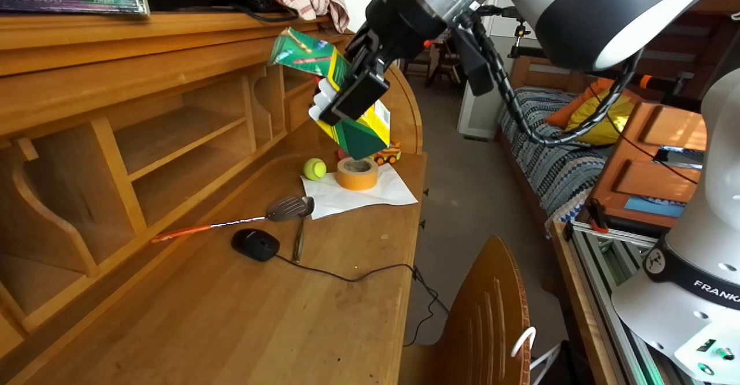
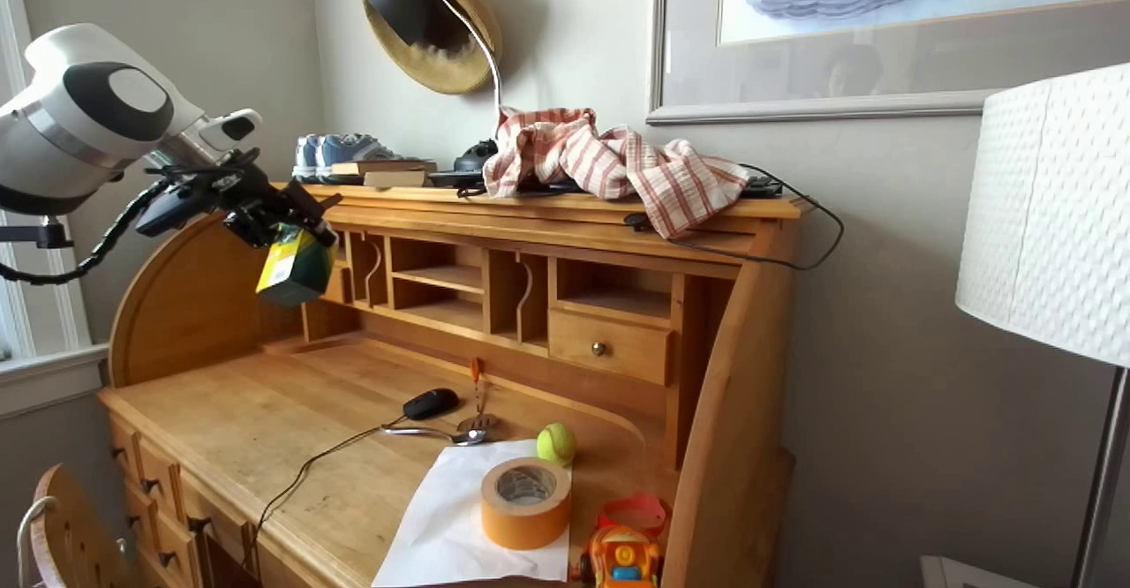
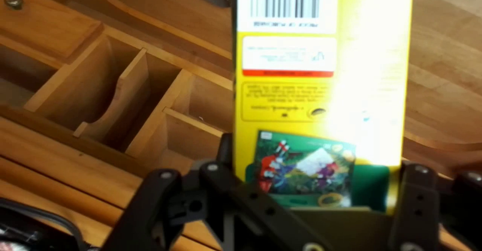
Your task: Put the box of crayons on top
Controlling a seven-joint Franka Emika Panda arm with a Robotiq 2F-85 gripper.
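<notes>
Wrist view: gripper [image 3: 317,156] pinches the box of crayons [image 3: 286,92], fingers [image 3: 418,194] at either side; barcode end points outward from the tool. Cubbyholes [image 3: 203,96] lie beyond the gripper and to one side, apart from it. In an exterior view the box hangs tilted between the fingers, higher than the desk surface [image 1: 248,315], with what looks like a raised lid flap [image 1: 303,52] jutting ahead of the tool. Judged step: carrying; grasp made, placing not yet done. In an exterior view the top ledge [image 2: 565,208] lies beside the gripper, striped cloth [image 2: 609,160] on it; tape roll [image 2: 525,504] sits lower than the tool, well apart. Next move likely needs, taking "top" as that ledge: raise the box past the ledge's edge, bring it over a spot beside the cloth, level it, settle it, then loosen the fingers.
</notes>
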